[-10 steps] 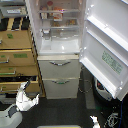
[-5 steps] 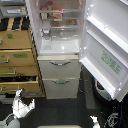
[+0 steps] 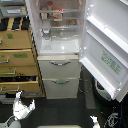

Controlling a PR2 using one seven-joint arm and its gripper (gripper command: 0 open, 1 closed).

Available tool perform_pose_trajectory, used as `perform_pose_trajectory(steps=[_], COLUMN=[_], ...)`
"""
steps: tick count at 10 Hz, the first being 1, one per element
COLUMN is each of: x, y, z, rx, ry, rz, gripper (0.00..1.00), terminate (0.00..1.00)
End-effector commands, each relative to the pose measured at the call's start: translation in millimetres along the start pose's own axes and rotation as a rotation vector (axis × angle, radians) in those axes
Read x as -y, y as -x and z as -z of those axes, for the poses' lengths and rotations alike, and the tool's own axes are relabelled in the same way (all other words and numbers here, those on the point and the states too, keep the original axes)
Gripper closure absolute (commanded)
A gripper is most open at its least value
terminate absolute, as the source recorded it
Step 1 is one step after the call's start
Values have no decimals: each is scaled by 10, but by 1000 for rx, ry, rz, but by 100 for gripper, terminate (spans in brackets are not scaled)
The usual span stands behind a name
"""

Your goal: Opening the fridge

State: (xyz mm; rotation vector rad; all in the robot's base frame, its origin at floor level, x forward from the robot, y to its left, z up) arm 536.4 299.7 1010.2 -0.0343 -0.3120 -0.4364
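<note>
Fridge [image 3: 59,60], tall and white, fills the middle of the exterior view, and its big upper door [image 3: 106,45] stands swung wide toward the exterior view's right, showing the lit shelves [image 3: 57,22] with small items on them. A green-and-white sticker [image 3: 111,62] sits on the open door's face. Below the open compartment the two lower drawers [image 3: 59,80] are flush and closed, each with a curved silver handle. The gripper [image 3: 21,105] hangs low at the exterior view's bottom left, well apart from the fridge and in front of the tan wooden cabinet [image 3: 17,55] that stands just beside the fridge's left edge; its white fingers [image 3: 18,96] are spread apart, released and holding nothing. A second white part [image 3: 94,121] shows at the bottom edge, too small to tell more. Dark floor [image 3: 60,107] lies open between the gripper and the lower drawers, while the open door's lower corner juts out over the floor at the right, where a dim rounded object [image 3: 102,90] sits behind it.
</note>
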Motion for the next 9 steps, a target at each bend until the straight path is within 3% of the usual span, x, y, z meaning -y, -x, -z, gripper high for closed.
perform_pose_trajectory(steps=[1, 8, 9], x=[36, -24, -51], y=[-328, -348, -335], z=[-40, -29, -4], rx=[42, 42, 36], ry=[14, 6, 5], rz=[18, 14, 8], gripper=[0, 0, 0], terminate=[0, 0, 100])
